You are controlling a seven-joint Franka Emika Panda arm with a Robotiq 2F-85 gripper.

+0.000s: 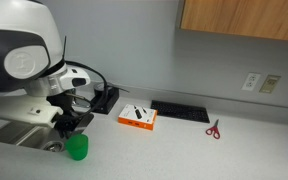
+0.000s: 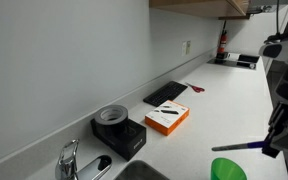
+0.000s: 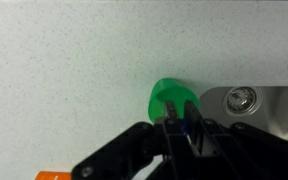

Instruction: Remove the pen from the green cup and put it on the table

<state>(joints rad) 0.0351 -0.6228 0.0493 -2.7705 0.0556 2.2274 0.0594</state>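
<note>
jaws clamped on the pen (image 2: pixel 239 147). the pen sticks out sideways, roughly level, just above the rim of the green cup (image 2: pixel 228 169); contact between them cannot be told. the cup stands upright on the counter (image 1: pixel 234 150), just beside the sink (image 3: pixel 274 100). in the wrist view the cup lies directly past the jaws. orange box (image 1: pixel 137 118) and scissors (image 1: pixel 213 129) are well apart from it.
</note>
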